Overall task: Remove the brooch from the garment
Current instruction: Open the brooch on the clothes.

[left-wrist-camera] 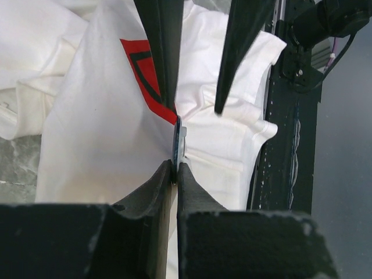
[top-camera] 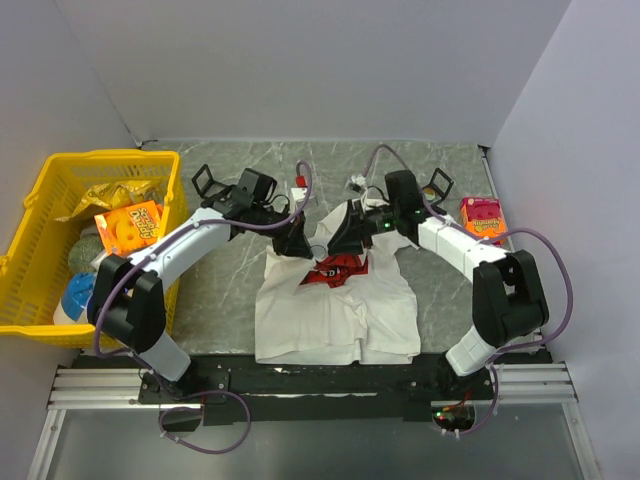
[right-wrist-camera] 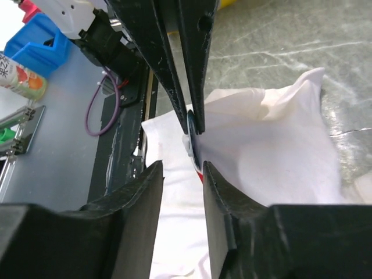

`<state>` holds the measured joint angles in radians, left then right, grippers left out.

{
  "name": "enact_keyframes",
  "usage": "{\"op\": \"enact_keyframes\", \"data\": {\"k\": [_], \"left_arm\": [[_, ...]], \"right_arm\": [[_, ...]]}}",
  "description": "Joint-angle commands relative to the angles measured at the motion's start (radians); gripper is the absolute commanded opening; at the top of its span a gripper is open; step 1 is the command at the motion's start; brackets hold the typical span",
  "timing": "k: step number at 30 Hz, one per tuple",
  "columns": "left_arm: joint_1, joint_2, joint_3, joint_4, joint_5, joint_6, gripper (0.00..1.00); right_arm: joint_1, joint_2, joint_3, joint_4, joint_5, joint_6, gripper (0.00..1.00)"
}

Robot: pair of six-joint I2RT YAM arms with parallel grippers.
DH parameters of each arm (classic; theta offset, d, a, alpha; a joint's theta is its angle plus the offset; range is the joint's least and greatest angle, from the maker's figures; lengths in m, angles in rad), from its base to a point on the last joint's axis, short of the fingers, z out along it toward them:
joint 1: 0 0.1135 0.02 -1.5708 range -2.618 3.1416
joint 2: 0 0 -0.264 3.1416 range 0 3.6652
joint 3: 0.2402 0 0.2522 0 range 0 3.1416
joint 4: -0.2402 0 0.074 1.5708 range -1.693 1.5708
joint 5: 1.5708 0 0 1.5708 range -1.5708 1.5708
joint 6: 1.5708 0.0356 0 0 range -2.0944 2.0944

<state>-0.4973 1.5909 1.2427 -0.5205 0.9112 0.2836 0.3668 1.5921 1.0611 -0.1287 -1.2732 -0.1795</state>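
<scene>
The white T-shirt [top-camera: 330, 320] lies on the table, its red print [top-camera: 335, 268] bunched at the chest. The brooch [left-wrist-camera: 179, 138] is a thin metal disc seen edge-on, and the fabric is drawn up into a tent around it. My left gripper [left-wrist-camera: 176, 168] is shut on the brooch's edge. In the right wrist view the brooch [right-wrist-camera: 191, 132] sits between the left gripper's closed tips. My right gripper [right-wrist-camera: 183, 168] is open, facing the brooch, with one finger [right-wrist-camera: 218, 192] against the raised cloth [right-wrist-camera: 279, 151]. In the top view both grippers, left [top-camera: 297, 243] and right [top-camera: 345, 240], meet over the chest with the brooch showing between them.
A yellow basket [top-camera: 40, 200] with snack packs stands at the left. An orange box [top-camera: 483, 218] sits at the right. Small black stands [top-camera: 207, 180] [top-camera: 437, 185] are at the back. The black base rail [top-camera: 330, 375] runs along the near edge.
</scene>
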Motion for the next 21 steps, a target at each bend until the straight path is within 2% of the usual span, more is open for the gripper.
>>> {"op": "enact_keyframes", "data": {"k": [1,4,10,21], "left_arm": [[-0.009,-0.002,0.054,-0.07,0.045,0.081,0.01],[-0.023,0.015,0.072,-0.108,0.038,0.107,0.01],[-0.049,0.05,0.113,-0.179,0.054,0.144,0.01],[-0.052,0.04,0.106,-0.165,0.081,0.137,0.01]], "right_arm": [[-0.061,-0.053,0.06,-0.063,-0.058,-0.066,0.43],[-0.063,-0.076,0.076,-0.126,-0.038,-0.132,0.49],[-0.014,-0.077,0.079,-0.095,0.011,-0.135,0.64],[0.063,0.038,0.134,-0.074,0.041,-0.113,0.61]]}}
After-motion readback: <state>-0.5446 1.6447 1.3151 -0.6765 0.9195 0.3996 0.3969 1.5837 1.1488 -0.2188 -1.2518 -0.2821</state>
